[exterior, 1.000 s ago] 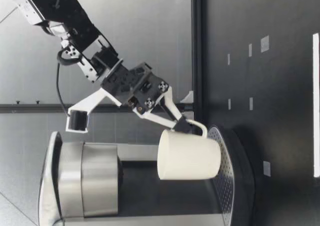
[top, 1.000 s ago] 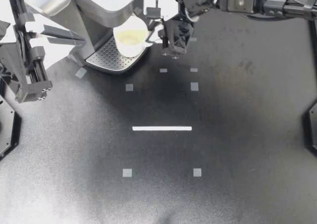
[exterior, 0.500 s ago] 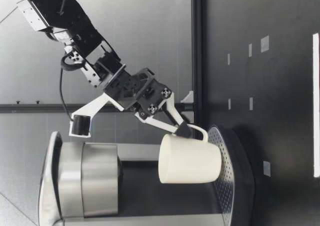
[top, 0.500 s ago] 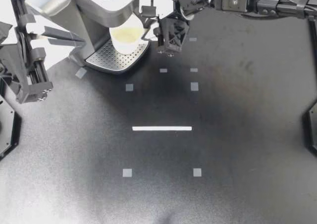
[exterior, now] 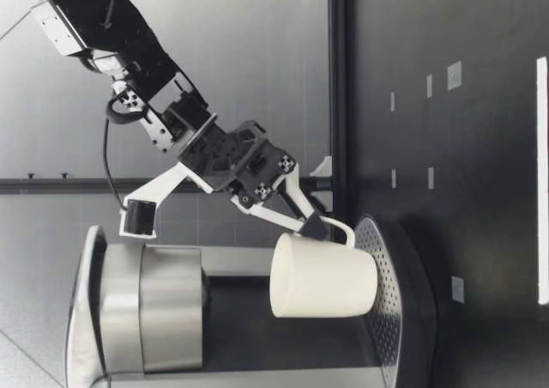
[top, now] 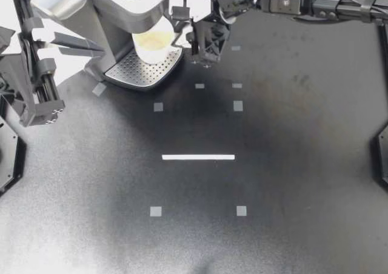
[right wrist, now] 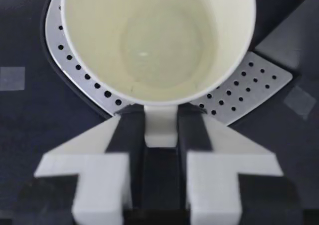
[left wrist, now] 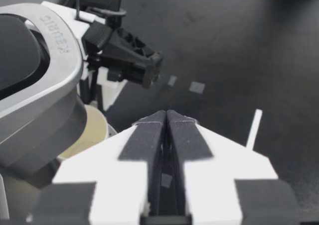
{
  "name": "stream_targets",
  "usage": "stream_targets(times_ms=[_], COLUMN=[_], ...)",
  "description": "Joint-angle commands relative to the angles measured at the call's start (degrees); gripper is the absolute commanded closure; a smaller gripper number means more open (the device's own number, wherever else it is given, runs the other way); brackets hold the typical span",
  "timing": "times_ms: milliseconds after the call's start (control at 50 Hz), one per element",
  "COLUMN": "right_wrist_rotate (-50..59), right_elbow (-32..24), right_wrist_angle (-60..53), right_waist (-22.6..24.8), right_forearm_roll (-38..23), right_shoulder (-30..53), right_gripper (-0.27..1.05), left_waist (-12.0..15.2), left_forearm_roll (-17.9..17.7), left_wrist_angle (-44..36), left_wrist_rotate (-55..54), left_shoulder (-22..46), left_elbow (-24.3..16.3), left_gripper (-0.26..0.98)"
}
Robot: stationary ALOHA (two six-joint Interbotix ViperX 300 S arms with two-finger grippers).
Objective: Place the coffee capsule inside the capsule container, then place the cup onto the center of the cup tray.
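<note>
Placing the cup (top: 153, 43): cannot tell whether it is down yet.
Right claw (top: 187, 40) is clenching its handle over the cup tray (top: 136, 74); left claw (top: 97, 45) clenched, empty.

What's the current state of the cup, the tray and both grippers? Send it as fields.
cup: roughly upright, empty, at the cup tray
cup tray: perforated metal, at the coffee machine's base
cup-to-tray contact: cannot tell
right gripper: shut on the cup's handle
left gripper: shut, holding nothing, beside the coffee machine
</note>
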Motion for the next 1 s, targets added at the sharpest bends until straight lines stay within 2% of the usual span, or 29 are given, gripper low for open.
stream_targets(times_ms=[0, 300, 520, 660, 840, 980], right_wrist_rotate=[-0.1, -0.1, 0.5, 0.7, 1.4, 2.5], right_elbow=[-1.7, -1.6, 0.2, 4.7, 12.6, 18.3], right_wrist_angle=[0.0, 0.4, 0.0, -1.7, -6.3, -8.9], right_waist=[0.1, 0.7, 0.6, 0.4, -0.1, -0.1], right_forearm_roll=[0.2, 0.2, 0.3, 0.3, 0.3, 0.6], right_shoulder=[-1.1, -1.5, -4.7, -8.3, -14.8, -20.3], right_gripper=[0.51, 0.16, 0.15, 0.15, 0.15, 0.16], left_waist=[-0.1, -0.1, -0.1, 0.4, 4.3, 9.0], left_forearm_roll=[0.2, 0.3, 0.5, 4.3, 10.1, 10.5], left_wrist_angle=[-0.2, -0.3, -0.6, -1.1, -2.7, -1.1], left_wrist_rotate=[-0.3, -0.4, -0.4, -0.7, -4.0, -4.7], left_shoulder=[-0.4, -0.4, -0.5, -0.4, 0.4, 2.1], left_elbow=[-0.7, -0.6, -0.5, -0.2, -0.9, -4.4], left_gripper=[0.59, 0.59, 0.59, 0.59, 0.59, 0.59])
